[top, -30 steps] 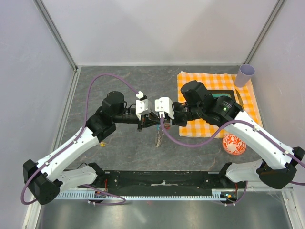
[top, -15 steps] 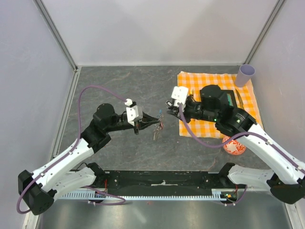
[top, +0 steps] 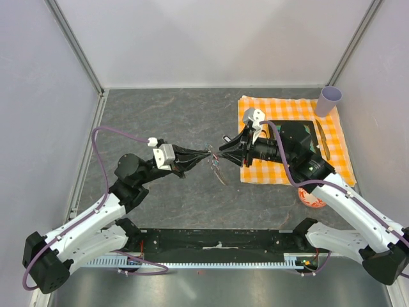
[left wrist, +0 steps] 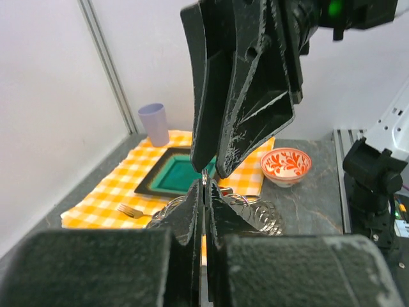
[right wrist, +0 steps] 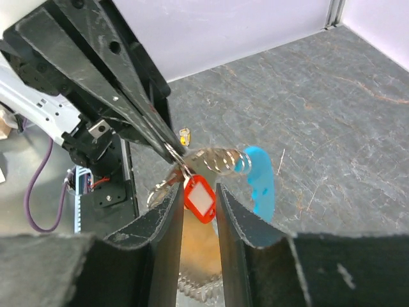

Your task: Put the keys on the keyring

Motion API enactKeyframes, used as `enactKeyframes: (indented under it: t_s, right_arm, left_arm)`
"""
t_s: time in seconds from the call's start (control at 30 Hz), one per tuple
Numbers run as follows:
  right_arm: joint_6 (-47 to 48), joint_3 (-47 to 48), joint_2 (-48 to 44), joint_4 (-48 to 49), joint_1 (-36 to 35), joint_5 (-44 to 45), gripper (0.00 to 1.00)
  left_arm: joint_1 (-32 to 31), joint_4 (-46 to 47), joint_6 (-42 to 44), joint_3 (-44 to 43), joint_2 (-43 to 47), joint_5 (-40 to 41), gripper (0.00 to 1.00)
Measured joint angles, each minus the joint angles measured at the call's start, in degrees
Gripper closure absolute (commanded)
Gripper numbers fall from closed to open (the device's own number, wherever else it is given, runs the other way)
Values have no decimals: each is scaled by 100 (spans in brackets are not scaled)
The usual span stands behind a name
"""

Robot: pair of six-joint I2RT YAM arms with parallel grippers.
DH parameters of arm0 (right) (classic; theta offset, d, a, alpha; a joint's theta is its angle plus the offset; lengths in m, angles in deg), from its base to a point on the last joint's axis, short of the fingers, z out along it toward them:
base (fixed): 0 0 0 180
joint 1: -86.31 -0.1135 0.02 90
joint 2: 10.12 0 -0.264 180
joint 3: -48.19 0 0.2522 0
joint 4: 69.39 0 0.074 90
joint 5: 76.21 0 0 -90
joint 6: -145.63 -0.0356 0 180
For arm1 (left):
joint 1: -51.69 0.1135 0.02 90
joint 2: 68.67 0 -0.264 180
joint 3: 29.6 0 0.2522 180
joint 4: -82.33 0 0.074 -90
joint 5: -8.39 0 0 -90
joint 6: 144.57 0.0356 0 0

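Top external: left gripper [top: 206, 154] and right gripper [top: 222, 144] face each other tip to tip over the grey table [top: 160, 121], just left of the checked cloth [top: 291, 109]. A small tangle of metal hangs between and below the tips.

Right wrist:
- Left gripper's 2 fingers are pressed together, pinching the wire of the keyring [right wrist: 220, 158] at its coiled metal end.
- Blue piece [right wrist: 259, 182] hangs off the coil on the right side.
- Key [right wrist: 199, 199], red head showing, hangs just under the left tips, on the ring. It sits in the gap between the right gripper's 2 fingers.
- Right fingers stand parted. Cannot tell whether either one touches the red head.
- Tiny yellow object [right wrist: 185, 135] shows just behind the coil.

Left wrist:
- Left fingers are closed with a thin wire caught between them. Right gripper is close ahead, just above.
- Chain loops bunch just beyond the tips.
- Beyond: green plate [left wrist: 182, 176] and fork [left wrist: 130, 208] on the cloth, lilac cup [left wrist: 153, 125] at its far corner, patterned bowl [left wrist: 285, 165] on bare table beside the cloth.
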Motion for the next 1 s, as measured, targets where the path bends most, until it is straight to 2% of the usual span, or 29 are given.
enactKeyframes:
  t_s: [0.23,0.53,1.0]
  right_arm:
    - [-656,-328,-39,879,420,-505,65]
    - [-1631,-654,101,2415,752,-1410,63]
    - [-1853,-654,369,2835,750,-1985,67]
  left_arm:
    - [0,664,-219,144,63,114,98]
    - [0,977,-341,177,63,98,98]
    - [0,1150,-476,177,-17,-42,98]
